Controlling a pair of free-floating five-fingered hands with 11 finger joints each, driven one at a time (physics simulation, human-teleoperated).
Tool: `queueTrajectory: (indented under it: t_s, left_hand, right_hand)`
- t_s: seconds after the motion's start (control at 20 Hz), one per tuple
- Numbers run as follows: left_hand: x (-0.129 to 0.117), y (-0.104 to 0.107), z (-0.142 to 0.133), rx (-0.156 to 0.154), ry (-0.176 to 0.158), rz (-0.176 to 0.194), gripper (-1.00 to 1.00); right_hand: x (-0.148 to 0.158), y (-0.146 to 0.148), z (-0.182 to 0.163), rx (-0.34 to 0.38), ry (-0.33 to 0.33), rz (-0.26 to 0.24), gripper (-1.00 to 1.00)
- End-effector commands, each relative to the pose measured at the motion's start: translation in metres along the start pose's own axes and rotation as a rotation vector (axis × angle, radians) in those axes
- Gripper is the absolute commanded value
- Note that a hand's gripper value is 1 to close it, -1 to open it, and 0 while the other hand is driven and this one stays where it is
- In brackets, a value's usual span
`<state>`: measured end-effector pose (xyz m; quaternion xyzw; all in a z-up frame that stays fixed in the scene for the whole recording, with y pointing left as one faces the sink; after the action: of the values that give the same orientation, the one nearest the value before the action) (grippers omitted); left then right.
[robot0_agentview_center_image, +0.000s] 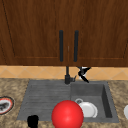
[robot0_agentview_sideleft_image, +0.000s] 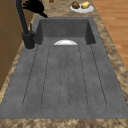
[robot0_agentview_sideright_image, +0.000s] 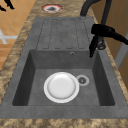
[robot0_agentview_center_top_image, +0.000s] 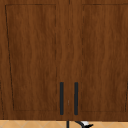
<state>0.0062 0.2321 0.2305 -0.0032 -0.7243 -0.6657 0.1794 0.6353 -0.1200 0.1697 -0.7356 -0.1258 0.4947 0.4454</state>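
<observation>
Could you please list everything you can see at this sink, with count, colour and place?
Sink: one, dark grey, set in a speckled counter, ribbed drainboard on the left, basin on the right.
Faucet: one, black, at the back edge of the sink, between drainboard and basin.
White plate: one, white, on the basin floor beside the drain.
Red ball: one, red, in front of the sink.
Rimmed plate: one, red-rimmed, on the counter left of the sink.
Food plate: one, white, holding brown and yellow items, on the counter right of the sink.
Wall cabinet: one, dark wood, two doors with black handles, above the sink.
Left hand: one, black, at the sink's front left.
Right hand: one, black, fingers spread, in the air just right of the faucet.
</observation>
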Motion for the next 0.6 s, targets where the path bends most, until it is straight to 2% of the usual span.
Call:
queueTrajectory:
  t_s: [0.0, 0.05, 0.15, 0.55]
  left_hand:
    - [0.000, 0.000, 0.000, 0.000, 0.000, 0.000, 0.00]
    - [0.000, 0.000, 0.000, 0.000, 0.000, 0.000, 0.00]
    - [0.000, 0.000, 0.000, 0.000, 0.000, 0.000, 0.00]
    - [0.000, 0.000, 0.000, 0.000, 0.000, 0.000, 0.00]
  right_hand:
    - [0.004, 0.024, 0.001, -0.027, -0.035, -0.005, -1.00]
    - [0.005, 0.034, 0.004, -0.026, -0.031, -0.004, -1.00]
    - [-0.004, 0.041, 0.011, -0.004, -0.044, -0.051, -1.00]
    - [-0.030, 0.053, 0.048, 0.105, -0.176, -0.193, -1.00]
